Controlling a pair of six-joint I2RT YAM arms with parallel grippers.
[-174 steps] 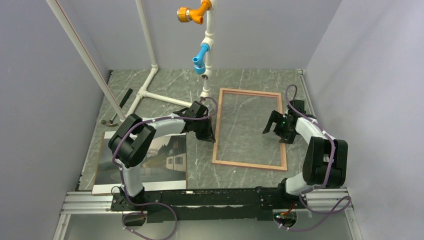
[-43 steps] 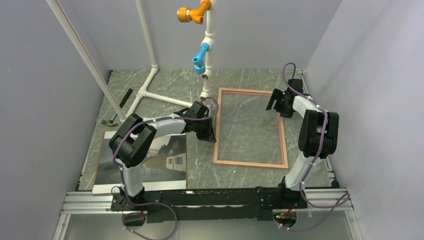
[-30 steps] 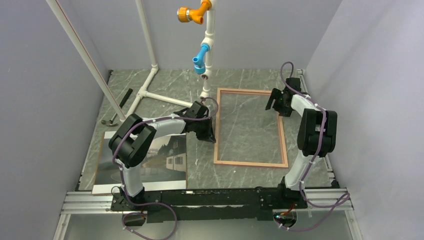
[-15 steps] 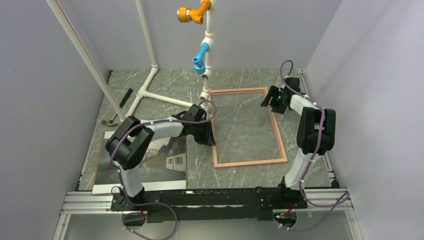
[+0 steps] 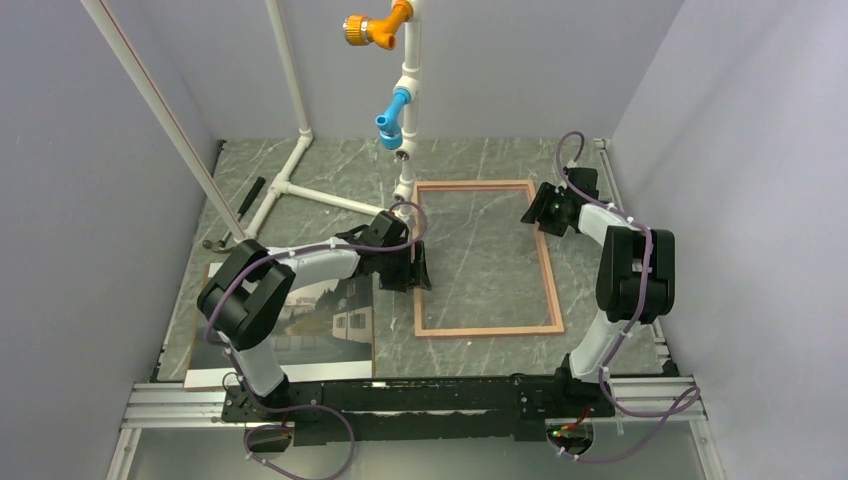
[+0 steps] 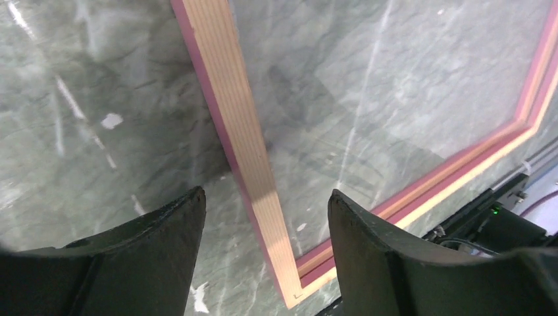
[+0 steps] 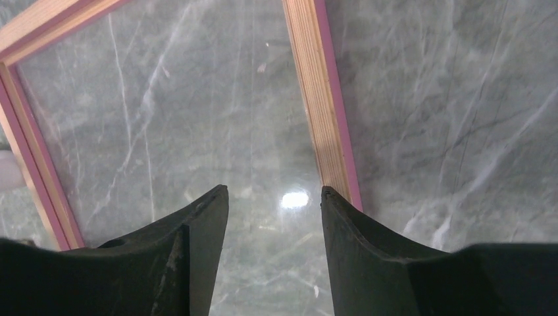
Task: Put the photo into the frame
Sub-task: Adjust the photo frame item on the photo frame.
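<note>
The frame (image 5: 488,331) lies flat in the middle of the table, tan wood side up, with the marble showing through its pane. My left gripper (image 5: 415,272) stands open astride its left rail (image 6: 243,131), the fingers (image 6: 164,230) clear of the wood on both sides. My right gripper (image 5: 537,212) is open over the frame's far right part, one finger above the right rail (image 7: 322,99) and the other above the pane; nothing sits between them (image 7: 274,191). The photo (image 5: 335,310), a white house under a grey sky, lies at the near left, partly hidden by my left arm.
A white pipe stand (image 5: 300,190) with a blue fitting (image 5: 390,115) and an orange fitting (image 5: 365,25) rises just behind the frame's far left corner. A hammer (image 5: 232,215) lies at the left wall. A brown board edge (image 5: 193,352) shows under the photo. Grey walls enclose three sides.
My left gripper has opened and now stands astride the frame's left rail. The frame has slid and turned leftward, and the pipe stand shifted slightly left. My right gripper's jaws have narrowed somewhat.
</note>
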